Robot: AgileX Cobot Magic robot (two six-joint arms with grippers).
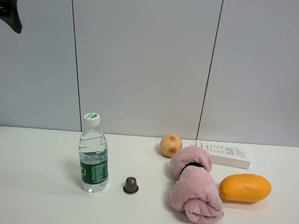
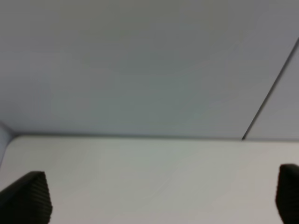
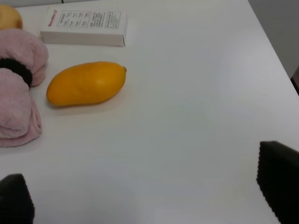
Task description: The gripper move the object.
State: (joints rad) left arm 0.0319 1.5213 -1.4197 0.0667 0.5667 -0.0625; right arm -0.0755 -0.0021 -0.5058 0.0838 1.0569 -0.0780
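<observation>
The pink rolled-up towel (image 1: 196, 184) with a black band round its middle lies on the white table (image 1: 33, 186), right of centre. It also shows in the right wrist view (image 3: 18, 102). My right gripper (image 3: 147, 191) is open and empty. It hangs above bare table beyond the orange fruit from the towel, apart from both, and it is out of the exterior high view. My left gripper (image 2: 159, 200) is open and empty, facing bare table and the wall. A black part of the left arm (image 1: 8, 9) shows high at the top left, far from the towel.
An orange oval fruit (image 1: 245, 187) lies just right of the towel. A peach-coloured ball (image 1: 171, 145) and a white box (image 1: 223, 153) sit behind it. A water bottle (image 1: 93, 157) stands left of centre, with a small dark cap-like piece (image 1: 131, 185) beside it.
</observation>
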